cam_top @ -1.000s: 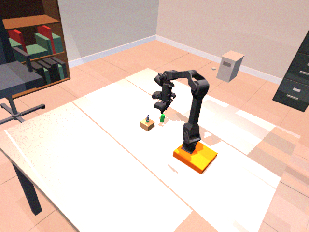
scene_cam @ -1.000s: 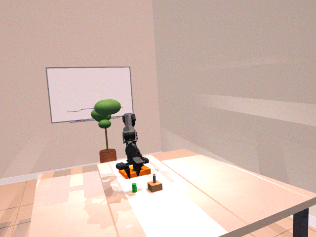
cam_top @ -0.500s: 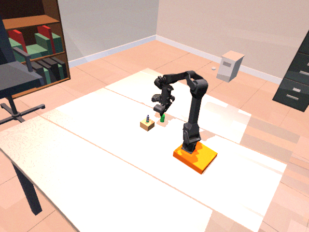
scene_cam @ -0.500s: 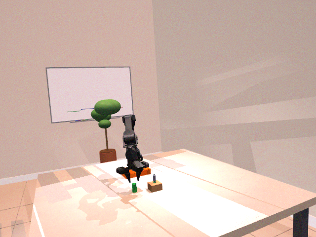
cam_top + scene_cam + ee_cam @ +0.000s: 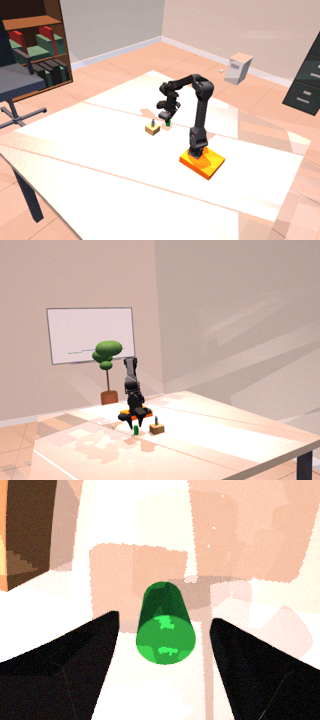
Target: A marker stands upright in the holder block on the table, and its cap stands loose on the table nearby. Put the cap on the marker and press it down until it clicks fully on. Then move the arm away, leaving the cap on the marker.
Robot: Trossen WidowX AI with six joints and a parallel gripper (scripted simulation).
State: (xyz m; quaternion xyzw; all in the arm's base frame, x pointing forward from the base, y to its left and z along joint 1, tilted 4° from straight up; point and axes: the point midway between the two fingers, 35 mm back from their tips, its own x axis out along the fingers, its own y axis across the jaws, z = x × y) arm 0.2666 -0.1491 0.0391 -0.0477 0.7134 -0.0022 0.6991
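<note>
A green cap (image 5: 168, 123) (image 5: 135, 429) (image 5: 164, 626) stands upright on the white table (image 5: 103, 165). My gripper (image 5: 169, 119) (image 5: 134, 424) (image 5: 165, 622) is open and hangs just above the cap, one dark finger on each side of it, with clear gaps to both fingers in the wrist view. A small blue-grey marker (image 5: 152, 122) (image 5: 155, 419) stands upright in the tan holder block (image 5: 151, 130) (image 5: 156, 428) (image 5: 23, 520), a short way beside the cap.
The arm's orange base plate (image 5: 202, 161) sits on the table behind the cap. A chair (image 5: 15, 82), a bookshelf (image 5: 38, 43), a filing cabinet (image 5: 305, 85) and a potted plant (image 5: 107, 369) stand off the table.
</note>
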